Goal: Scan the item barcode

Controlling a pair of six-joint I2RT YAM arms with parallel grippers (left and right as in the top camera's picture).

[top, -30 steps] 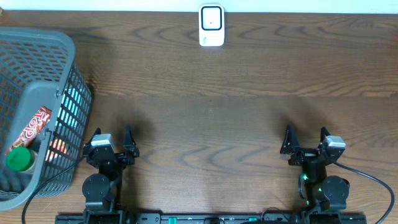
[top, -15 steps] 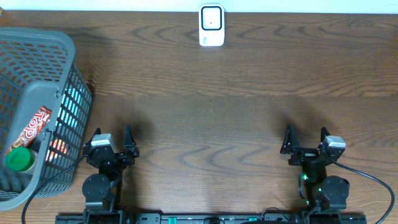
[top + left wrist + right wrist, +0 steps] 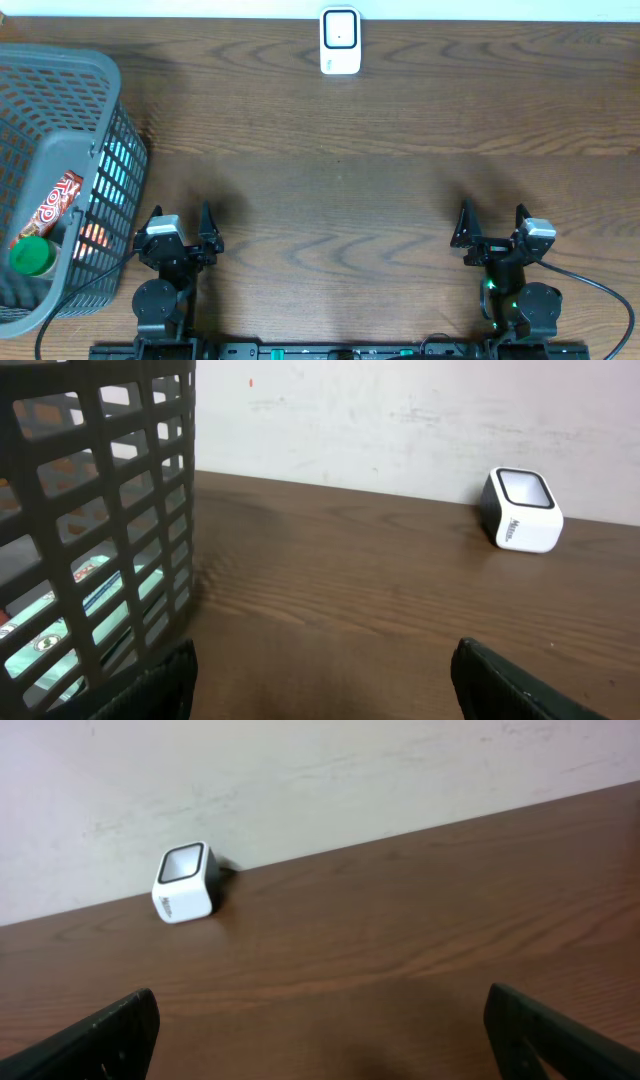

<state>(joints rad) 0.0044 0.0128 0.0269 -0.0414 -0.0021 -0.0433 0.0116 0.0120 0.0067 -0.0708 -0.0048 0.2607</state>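
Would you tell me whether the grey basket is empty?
Not empty: the basket holds a red snack bar and a green-lidded container.

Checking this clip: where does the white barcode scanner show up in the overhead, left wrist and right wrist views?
Overhead: the barcode scanner is at top centre, at the far edge of the table.
Left wrist: the barcode scanner is at the right, above mid-height.
Right wrist: the barcode scanner is left of centre, about mid-height.
Shared landmark: the line where the table meets the pale wall, just behind the scanner in every view.
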